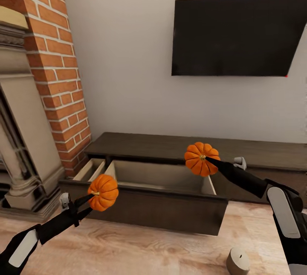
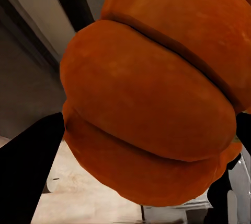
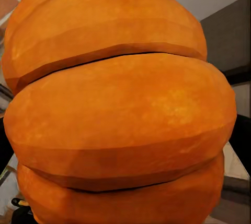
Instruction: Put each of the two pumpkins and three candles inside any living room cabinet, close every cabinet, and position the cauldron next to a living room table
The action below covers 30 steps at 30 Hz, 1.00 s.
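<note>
My left fingers (image 1: 87, 201) grip one pumpkin (image 1: 103, 192) before the open cabinet drawer (image 1: 162, 189). My right fingers (image 1: 209, 160) grip the other pumpkin (image 1: 201, 159), farther back, directly above the drawer.

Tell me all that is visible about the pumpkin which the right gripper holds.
The right pumpkin is small, orange and ribbed, with deep grooves between rounded segments and a matte, slightly mottled skin. It lies on its side, its stem end facing the camera in the head view. The right gripper is shut on it and holds it in the air, above the back right part of the open drawer of the dark-brown cabinet. Nothing else touches it.
</note>
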Available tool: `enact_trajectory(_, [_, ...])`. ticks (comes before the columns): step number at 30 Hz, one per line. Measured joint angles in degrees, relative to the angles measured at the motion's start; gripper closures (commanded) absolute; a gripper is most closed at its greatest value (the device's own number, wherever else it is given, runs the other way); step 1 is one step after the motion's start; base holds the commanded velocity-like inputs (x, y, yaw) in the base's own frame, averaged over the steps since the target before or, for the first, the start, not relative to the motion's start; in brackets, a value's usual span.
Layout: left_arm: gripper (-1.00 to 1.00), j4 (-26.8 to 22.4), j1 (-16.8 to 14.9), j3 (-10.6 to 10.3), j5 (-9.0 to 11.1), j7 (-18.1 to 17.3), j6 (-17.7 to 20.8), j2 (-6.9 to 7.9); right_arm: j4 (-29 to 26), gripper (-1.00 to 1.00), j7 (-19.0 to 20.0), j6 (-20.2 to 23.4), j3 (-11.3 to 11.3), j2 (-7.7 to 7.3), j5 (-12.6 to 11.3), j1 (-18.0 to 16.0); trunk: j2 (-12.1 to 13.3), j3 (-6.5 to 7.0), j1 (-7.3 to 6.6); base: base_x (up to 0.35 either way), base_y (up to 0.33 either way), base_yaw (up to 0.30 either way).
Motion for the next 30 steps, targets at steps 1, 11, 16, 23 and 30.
enact_trajectory(1, [1.0, 0.0, 0.0, 0.0, 0.0, 0.0, 0.0, 0.02, 0.0, 1.0, 0.0, 0.0, 0.0, 0.0, 0.0, 0.0, 0.0, 0.05, 0.0, 0.242, 0.18, -0.251])
enact_trajectory(11, [1.0, 0.0, 0.0, 0.0, 0.3, -0.1, 0.1, 0.24, 0.0, 1.0, 0.0, 0.0, 0.0, 0.01, 0.0, 0.0, 0.0, 0.56, 0.02, 0.092, 0.07, -0.221])
enact_trajectory(16, [1.0, 0.0, 0.0, 0.0, 0.3, -0.1, 0.1, 0.26, -0.1, 1.0, 0.0, 0.0, 0.0, 0.01, 0.2, 0.0, 0.0, 0.6, 0.04, -0.1, 0.002, -0.03])
enact_trajectory(23, [1.0, 0.0, 0.0, 0.1, 0.3, -0.1, 0.2, 0.39, 0.0, 1.0, 0.0, 0.0, 0.0, 0.01, 0.3, 0.0, 0.0, 0.61, 0.03, -0.037, 0.0, -0.002])
enact_trajectory(30, [1.0, -0.1, 0.0, 0.1, 0.2, 0.0, 0.2, 0.36, 0.1, 1.0, 0.0, 0.0, 0.1, 0.01, 0.5, 0.0, 0.0, 0.83, 0.0, -0.001, 0.0, 0.0])
